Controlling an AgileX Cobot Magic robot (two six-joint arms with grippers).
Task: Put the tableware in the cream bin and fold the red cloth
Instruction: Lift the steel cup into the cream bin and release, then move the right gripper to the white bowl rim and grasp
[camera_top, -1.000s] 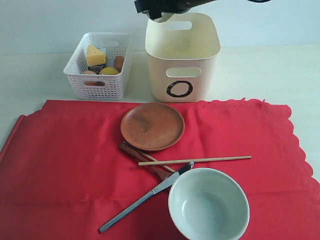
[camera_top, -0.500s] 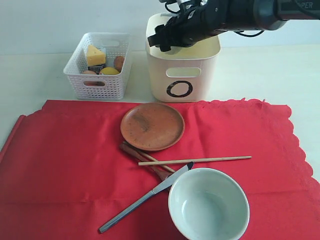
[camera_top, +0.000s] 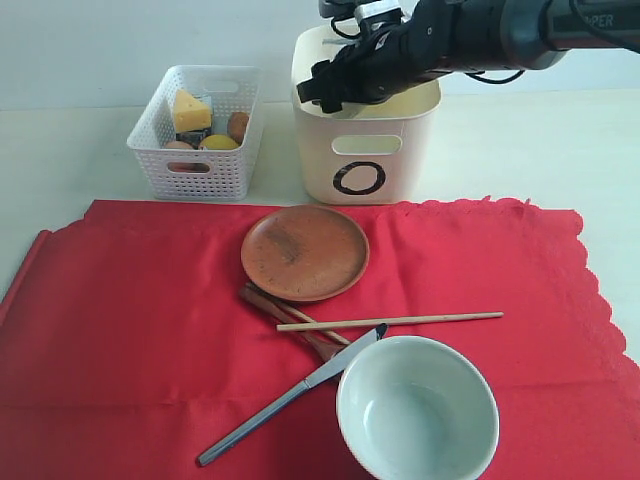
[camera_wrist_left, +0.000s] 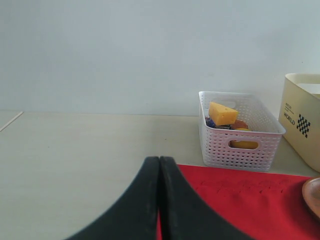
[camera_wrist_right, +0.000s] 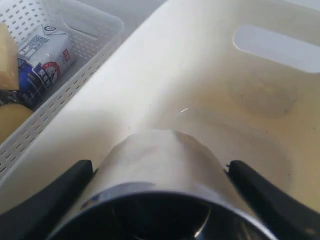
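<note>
My right gripper (camera_top: 335, 85) hangs over the left rim of the cream bin (camera_top: 365, 150), its jaws closed on the shiny steel cup (camera_wrist_right: 160, 165), which points down into the bin's inside (camera_wrist_right: 225, 100). On the red cloth (camera_top: 120, 330) lie the brown plate (camera_top: 305, 252), the wooden spoon (camera_top: 285, 312), the chopsticks (camera_top: 390, 321), the knife (camera_top: 290, 395) and the pale bowl (camera_top: 417, 408). My left gripper (camera_wrist_left: 159, 160) is shut on nothing, high above the cloth's left edge (camera_wrist_left: 250, 195), and does not show in the exterior view.
A white lattice basket (camera_top: 196, 132) with a cheese wedge (camera_top: 190, 110), a packet (camera_wrist_right: 42, 55) and other food stands left of the cream bin. Bare pale tabletop (camera_top: 530, 140) runs behind and right of the cloth.
My right arm has come down from the frame's top to the bin's left rim with the cup. Things on the cloth lie as before.
</note>
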